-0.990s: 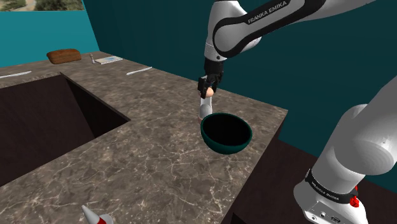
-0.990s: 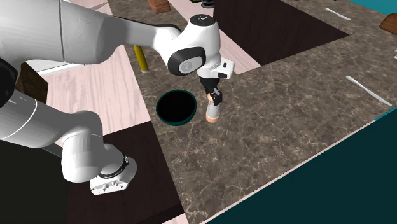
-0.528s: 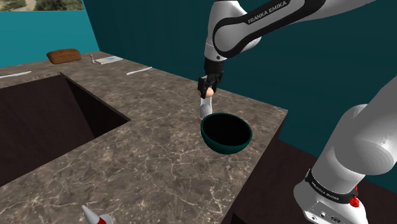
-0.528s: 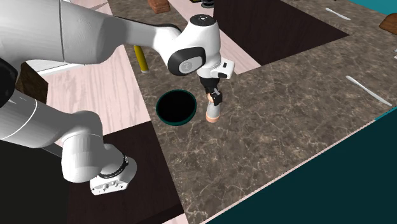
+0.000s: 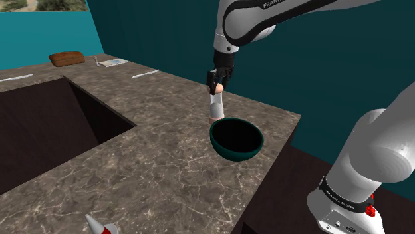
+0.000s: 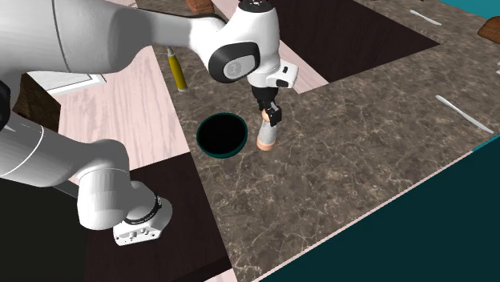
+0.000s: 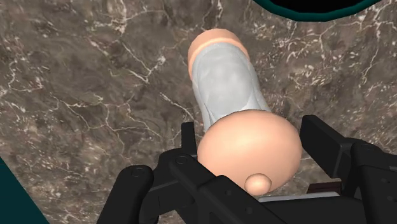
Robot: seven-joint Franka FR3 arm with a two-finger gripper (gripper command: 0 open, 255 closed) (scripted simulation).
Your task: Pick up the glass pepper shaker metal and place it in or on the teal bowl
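Shoulder view: jaws clamped on pepper shaker point(image 5: 215, 106), upper centre of frame, just above teal bowl point(image 5: 229, 154) rim. 2nd ext. view: shaker upright, right of bowl, over marbled counter point(image 6: 360, 160). Wrist view: jaws pinch shaker's cap end.

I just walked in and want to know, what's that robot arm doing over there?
The white robot arm has its black gripper shut on the top of a pepper shaker, holding it upright just beside the teal bowl on the marbled counter. The shaker is not in the bowl yet, so dropping it in probably comes next.
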